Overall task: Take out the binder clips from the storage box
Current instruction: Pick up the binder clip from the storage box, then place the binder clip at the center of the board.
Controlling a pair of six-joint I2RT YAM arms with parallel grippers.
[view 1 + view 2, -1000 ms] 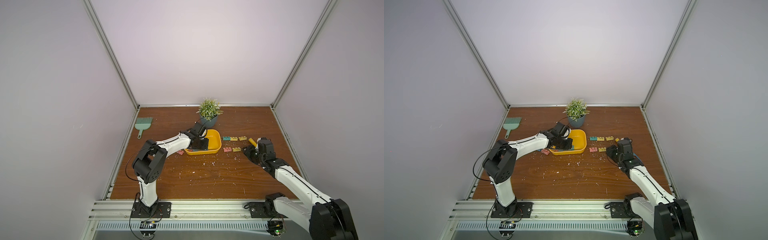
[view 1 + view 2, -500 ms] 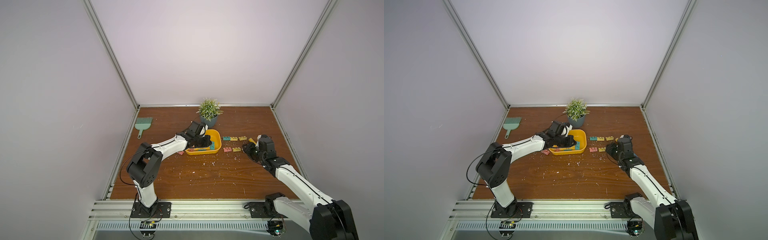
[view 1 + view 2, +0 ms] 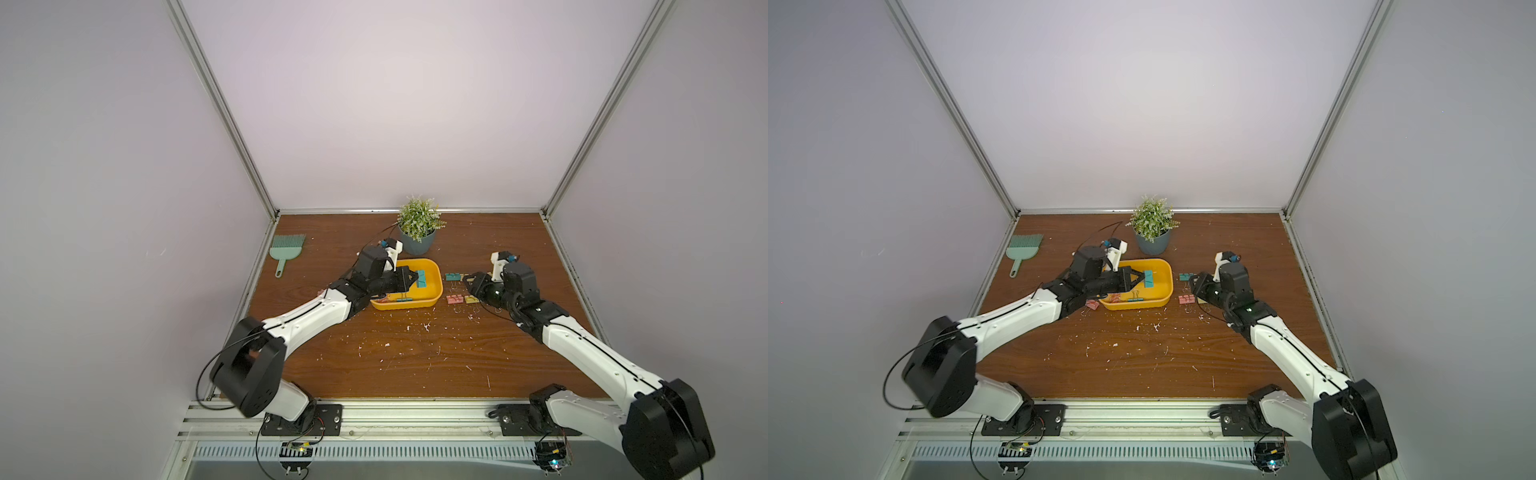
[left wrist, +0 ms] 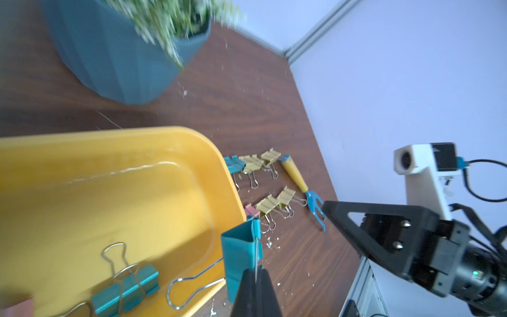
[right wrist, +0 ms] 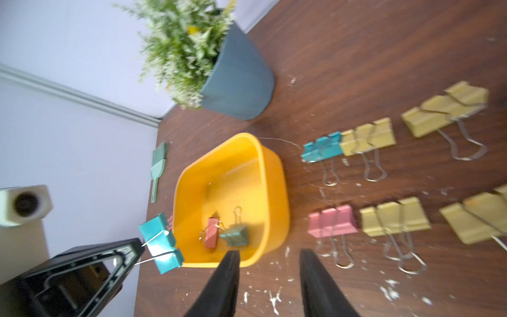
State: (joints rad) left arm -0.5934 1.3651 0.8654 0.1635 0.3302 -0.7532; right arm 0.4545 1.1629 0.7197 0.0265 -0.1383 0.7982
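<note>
Left claw (image 3: 1139, 279) grips a teal clip (image 3: 1148, 279) above the box (image 3: 1167, 291); set-out clips (image 3: 1186, 298) lie at three o'clock by the parted, apparently empty right claw (image 5: 270, 252).

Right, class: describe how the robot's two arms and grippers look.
The left arm and right arm have white shells between bulky black joints, with thin black cables looping alongside. The left gripper and right gripper have black, tapering triangular fingers. A white camera block sits on each wrist.
</note>
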